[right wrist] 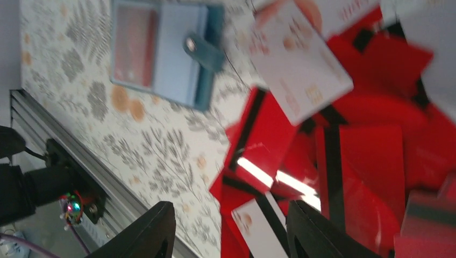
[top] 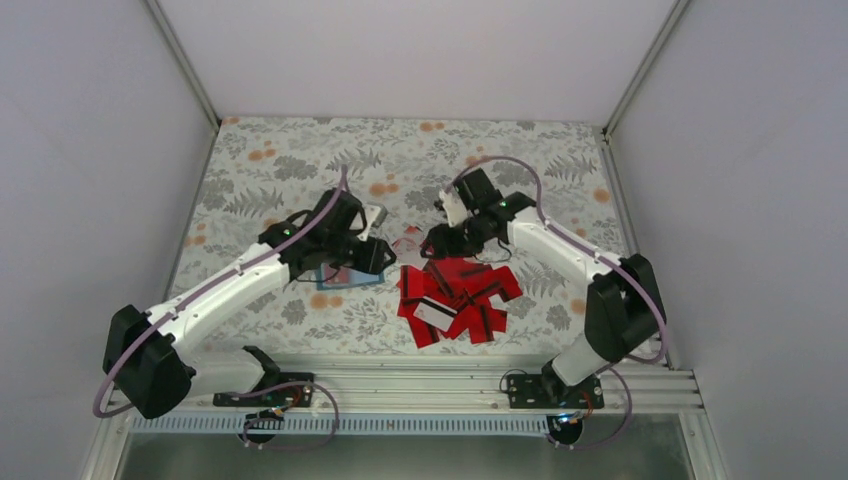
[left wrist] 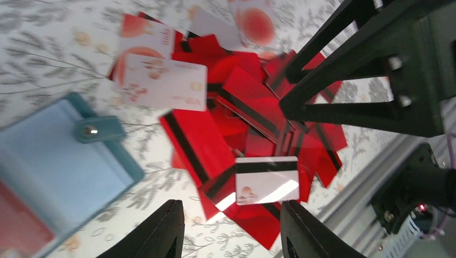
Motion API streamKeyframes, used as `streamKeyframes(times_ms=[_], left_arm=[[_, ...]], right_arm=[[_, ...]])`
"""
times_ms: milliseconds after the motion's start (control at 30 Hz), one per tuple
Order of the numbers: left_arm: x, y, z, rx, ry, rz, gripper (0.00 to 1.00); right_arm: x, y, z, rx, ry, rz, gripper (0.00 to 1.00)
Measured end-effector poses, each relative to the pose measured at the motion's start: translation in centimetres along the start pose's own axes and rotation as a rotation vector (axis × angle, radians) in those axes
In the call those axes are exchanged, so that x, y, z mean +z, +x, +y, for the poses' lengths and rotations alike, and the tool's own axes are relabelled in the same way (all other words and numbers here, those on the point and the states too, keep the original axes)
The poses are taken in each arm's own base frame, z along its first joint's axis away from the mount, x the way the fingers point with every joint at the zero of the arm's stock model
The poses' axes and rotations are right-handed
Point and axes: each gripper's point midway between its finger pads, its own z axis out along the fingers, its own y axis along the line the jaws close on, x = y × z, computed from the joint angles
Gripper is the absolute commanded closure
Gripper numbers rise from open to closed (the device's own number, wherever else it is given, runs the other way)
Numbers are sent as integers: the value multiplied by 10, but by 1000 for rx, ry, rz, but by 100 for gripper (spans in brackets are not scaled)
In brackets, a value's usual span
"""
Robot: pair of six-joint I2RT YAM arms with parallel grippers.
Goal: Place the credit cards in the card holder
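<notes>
The credit cards [top: 455, 295] lie in a loose overlapping red pile at the table's middle front, a few of them white-faced. The pile also shows in the left wrist view [left wrist: 242, 123] and the right wrist view [right wrist: 365, 156]. The teal card holder [top: 340, 276] lies open flat just left of the pile, partly under my left gripper [top: 372, 255]. A red card shows behind its clear pocket [right wrist: 134, 45]. My left gripper [left wrist: 231, 236] is open and empty above the pile's left edge. My right gripper [top: 432, 245] is open and empty over the pile's far side, as its own view [right wrist: 231, 236] shows.
The floral table cloth [top: 300, 170] covers the table inside white walls. A metal rail [top: 420, 385] with the arm bases runs along the near edge. The right arm's dark wrist [left wrist: 376, 80] looms close in the left wrist view.
</notes>
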Motion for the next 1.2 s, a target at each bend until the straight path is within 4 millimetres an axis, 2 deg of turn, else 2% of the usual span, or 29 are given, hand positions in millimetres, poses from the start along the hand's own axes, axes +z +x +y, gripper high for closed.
streamKeyframes(times_ms=[100,233,433,600,833,1000,1200], left_arm=[[10,12,-16,29,38,26,54],[23,34,-30,49,70,78,54],[46,62,-48,91,86,178,54],[54,75,-58,102,105,221,54],[67,97,-60,109,108,292,52],[85,107,-57,131,90,335,49],[112,106,-50,159,41,375,43]], right_arm=[[1,31,-13,43,23,40,46],[-5,53,-20,106,37,47,45],[-13,77,-18,220,13,52,39],[-15,94,-18,310,-10,67,34],[-4,112,-22,418,-40,113,24],[6,120,-20,475,-93,138,23],[21,148,-29,591,-110,203,23]])
